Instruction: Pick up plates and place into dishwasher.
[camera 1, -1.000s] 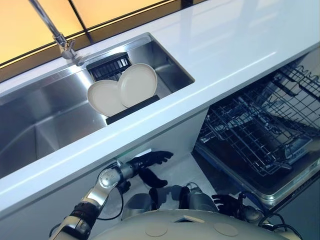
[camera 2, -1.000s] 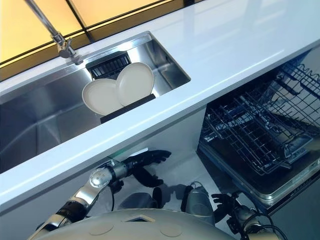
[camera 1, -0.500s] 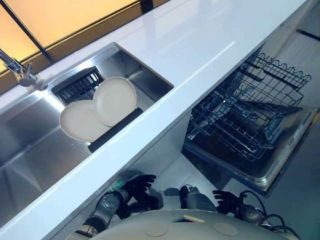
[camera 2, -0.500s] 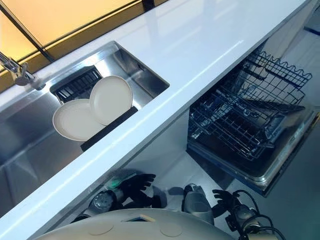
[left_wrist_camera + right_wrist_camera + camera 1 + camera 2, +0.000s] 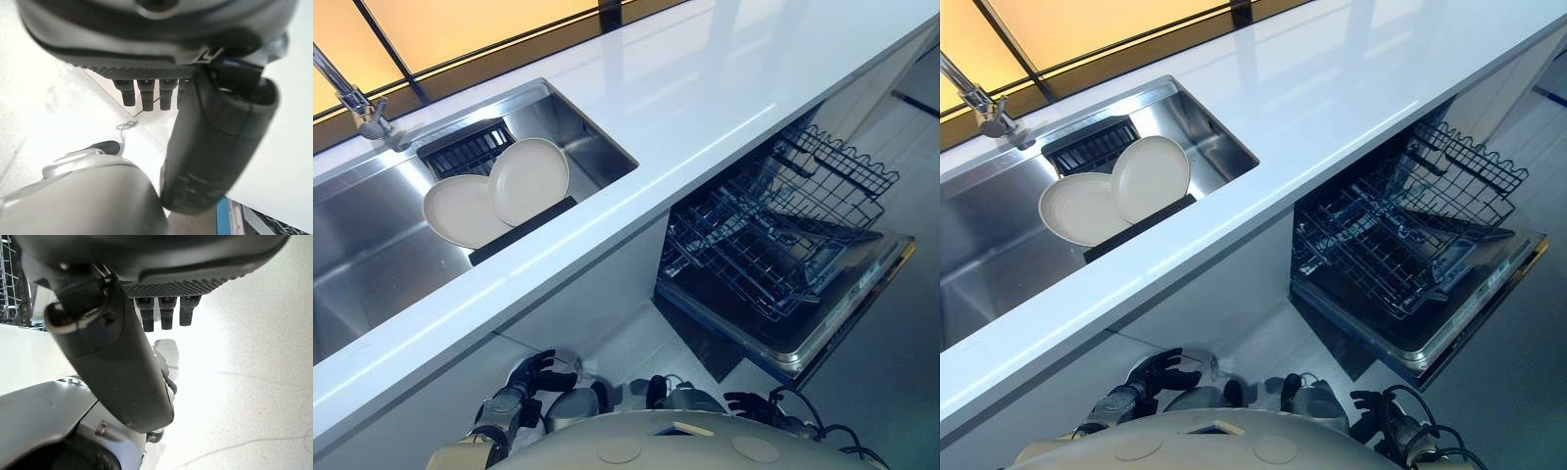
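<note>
I am looking down over the long white bench [image 5: 705, 98], whose ends are running out of frame on both sides. The stainless steel sink [image 5: 372, 264] set into it is being cut off at the left edge, so I am only seeing its right part and the base of the chrome tap [image 5: 362, 108] at the back rim.

Inside the sink, two round cream plates are leaning upright in a black dish rack [image 5: 521, 231] near the sink's right end. The right plate [image 5: 530, 179] is overlapping the left plate [image 5: 460, 210], hiding part of its rim. A dark slotted tray [image 5: 467, 148] is sitting behind them against the back wall, half covered by the plates.

Below the bench's front edge, the dishwasher is standing open with its grey wire rack [image 5: 773, 235] pulled out over the lowered door [image 5: 803, 338]. I cannot make out any dish in the rack; it is looking empty.

My left hand [image 5: 530, 374] is hanging low by the white cabinet front, fingers [image 5: 146, 93] loosely extended and gripping nothing. My right hand [image 5: 1371, 406] is partly hidden at the bottom edge; in its wrist view the fingers [image 5: 166, 313] are pointing down toward the pale floor [image 5: 244, 382], empty.
</note>
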Tool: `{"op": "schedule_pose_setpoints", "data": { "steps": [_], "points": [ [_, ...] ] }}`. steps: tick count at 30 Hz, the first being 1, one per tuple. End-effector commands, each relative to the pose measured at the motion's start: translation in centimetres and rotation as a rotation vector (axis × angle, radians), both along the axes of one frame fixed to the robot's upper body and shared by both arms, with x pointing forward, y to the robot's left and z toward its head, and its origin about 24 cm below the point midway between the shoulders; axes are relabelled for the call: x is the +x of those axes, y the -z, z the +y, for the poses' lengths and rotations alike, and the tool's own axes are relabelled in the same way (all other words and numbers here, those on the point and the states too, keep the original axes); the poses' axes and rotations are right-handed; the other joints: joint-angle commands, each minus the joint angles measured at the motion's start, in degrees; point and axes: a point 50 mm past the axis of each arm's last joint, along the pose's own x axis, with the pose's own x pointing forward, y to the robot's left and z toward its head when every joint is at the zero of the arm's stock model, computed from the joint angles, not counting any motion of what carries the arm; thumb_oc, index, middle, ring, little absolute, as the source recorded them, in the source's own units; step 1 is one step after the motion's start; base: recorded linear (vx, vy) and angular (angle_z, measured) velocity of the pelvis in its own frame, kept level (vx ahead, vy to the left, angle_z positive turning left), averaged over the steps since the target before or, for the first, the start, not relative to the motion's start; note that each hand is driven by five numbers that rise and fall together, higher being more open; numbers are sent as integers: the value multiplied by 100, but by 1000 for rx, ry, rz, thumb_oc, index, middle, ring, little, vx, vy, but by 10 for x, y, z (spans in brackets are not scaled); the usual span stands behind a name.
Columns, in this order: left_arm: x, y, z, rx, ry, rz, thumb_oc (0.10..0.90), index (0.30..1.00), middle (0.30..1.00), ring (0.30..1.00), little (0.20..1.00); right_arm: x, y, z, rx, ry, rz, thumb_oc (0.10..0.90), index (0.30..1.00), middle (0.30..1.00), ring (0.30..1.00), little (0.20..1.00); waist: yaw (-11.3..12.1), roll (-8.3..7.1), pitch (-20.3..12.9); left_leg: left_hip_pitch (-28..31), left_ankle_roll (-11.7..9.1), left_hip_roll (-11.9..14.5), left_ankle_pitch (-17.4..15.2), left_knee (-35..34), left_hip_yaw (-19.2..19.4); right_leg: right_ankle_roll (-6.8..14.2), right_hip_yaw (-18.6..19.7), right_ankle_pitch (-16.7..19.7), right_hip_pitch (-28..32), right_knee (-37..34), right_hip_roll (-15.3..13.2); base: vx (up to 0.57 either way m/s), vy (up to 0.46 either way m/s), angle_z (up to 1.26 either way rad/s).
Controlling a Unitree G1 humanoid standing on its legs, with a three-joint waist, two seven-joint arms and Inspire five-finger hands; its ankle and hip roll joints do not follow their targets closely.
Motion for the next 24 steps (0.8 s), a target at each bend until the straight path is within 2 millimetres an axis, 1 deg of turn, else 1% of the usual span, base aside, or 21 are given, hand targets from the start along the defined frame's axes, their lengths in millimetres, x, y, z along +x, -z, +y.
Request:
{"op": "schedule_pose_setpoints", "data": {
  "steps": [1,4,8,13,15,16,17,19,21,22,24],
  "points": [
    [2,-2,4,41,104,-11,800,900,900,900,900,14,-2,3,31,71,-70,800,900,900,900,900,112,-79,-94,-35,299,-291,-211,-223,35,592,60,-129,363,-197,-77,-1,46,7],
    [7,-4,4,42,120,-26,800,900,900,900,900,18,-1,13,75,43,-94,800,900,900,900,900,84,-55,-157,139,338,-306,-133,-525,10,648,80,-139,344,-171,-47,-3,67,0],
    [11,-5,1,28,156,-47,800,900,900,900,900,15,2,20,92,13,-83,800,900,900,900,900,60,-36,-204,263,394,-358,-124,-657,71,687,88,-97,393,-259,-68,3,82,-2],
    [7,-3,-5,1,234,-30,800,900,900,900,900,12,2,18,81,31,-71,800,900,900,900,900,46,-12,-171,279,456,-423,-182,-605,165,751,101,-27,355,-252,-162,-3,101,-5],
    [1,-1,-3,21,254,3,800,900,900,900,900,14,2,20,81,9,-70,800,900,900,900,900,25,-4,-109,328,479,-407,-181,-697,234,856,38,55,137,-103,-229,-66,70,-10],
    [1,-1,-3,23,254,4,800,900,900,900,900,14,2,20,81,8,-71,800,900,900,900,900,26,-3,-108,327,482,-405,-179,-705,239,862,43,58,118,-87,-232,-143,10,-15],
    [0,-1,0,42,249,11,800,900,900,900,900,17,2,22,84,-9,-78,800,900,900,900,900,9,13,-71,329,515,-378,-152,-776,258,893,72,49,-2,83,-238,-216,-20,-22],
    [5,-4,9,79,214,7,800,900,900,900,900,24,1,26,102,-26,-98,800,900,900,900,900,-12,72,-9,286,577,-285,-53,-926,302,918,100,-84,-231,599,-220,-342,-40,-33],
    [14,-7,13,82,161,-17,800,900,900,900,900,29,0,29,114,-42,-114,800,900,900,900,900,-27,172,-5,197,604,-186,82,-1048,350,893,136,-360,-307,1065,-124,-349,-65,-39],
    [19,-9,14,78,137,-37,800,900,900,900,900,31,0,29,117,-55,-119,800,900,900,900,900,-37,191,-14,146,592,-165,141,-1051,366,864,213,-446,-268,1099,-49,-350,-125,-30],
    [28,-12,13,72,123,-65,800,900,900,900,900,34,0,32,120,-73,-128,800,900,900,900,900,-17,168,-9,82,528,-173,191,-1041,344,836,292,-408,-131,842,10,-290,-169,-21]
  ]
}}
